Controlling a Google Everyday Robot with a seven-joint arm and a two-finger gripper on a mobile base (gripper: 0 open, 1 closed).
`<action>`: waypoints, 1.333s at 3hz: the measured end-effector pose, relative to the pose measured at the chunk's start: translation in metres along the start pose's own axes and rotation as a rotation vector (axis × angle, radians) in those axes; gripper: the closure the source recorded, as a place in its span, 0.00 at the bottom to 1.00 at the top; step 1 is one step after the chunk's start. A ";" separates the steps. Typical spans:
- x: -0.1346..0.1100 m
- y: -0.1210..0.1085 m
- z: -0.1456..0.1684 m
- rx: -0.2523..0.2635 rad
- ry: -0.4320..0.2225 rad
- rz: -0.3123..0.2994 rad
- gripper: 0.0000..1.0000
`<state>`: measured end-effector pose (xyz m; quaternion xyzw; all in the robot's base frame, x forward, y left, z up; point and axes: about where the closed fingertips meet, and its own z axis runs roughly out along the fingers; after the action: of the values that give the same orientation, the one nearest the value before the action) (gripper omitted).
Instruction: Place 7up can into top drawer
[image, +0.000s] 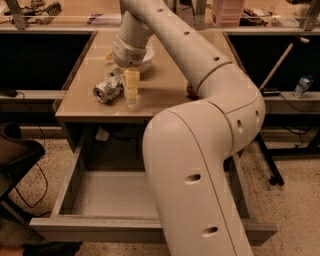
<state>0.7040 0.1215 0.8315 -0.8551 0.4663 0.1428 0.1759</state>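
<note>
Camera view: 7up can (108, 89) on its side, end toward front-left, just beside gripper (131, 102), grip state unclear.

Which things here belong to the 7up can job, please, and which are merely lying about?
For the job: 7up can, on its side on the table; top drawer, open; gripper, beside the can.
Lying about: white bowl; small bottle, far right.

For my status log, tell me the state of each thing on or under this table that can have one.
can: dented, lying on its side on the table, not held.
drawer: pulled open under the tabletop, partly hidden by the arm.
gripper: pointing down over the table, close beside the can.
bowl: upright on the table, mostly hidden behind the wrist.
</note>
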 end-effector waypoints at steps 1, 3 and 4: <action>-0.004 -0.015 0.014 0.005 0.012 -0.019 0.00; -0.004 -0.025 0.021 0.031 0.006 -0.019 0.19; -0.004 -0.025 0.021 0.031 0.006 -0.019 0.42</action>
<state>0.7212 0.1463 0.8189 -0.8571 0.4609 0.1311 0.1890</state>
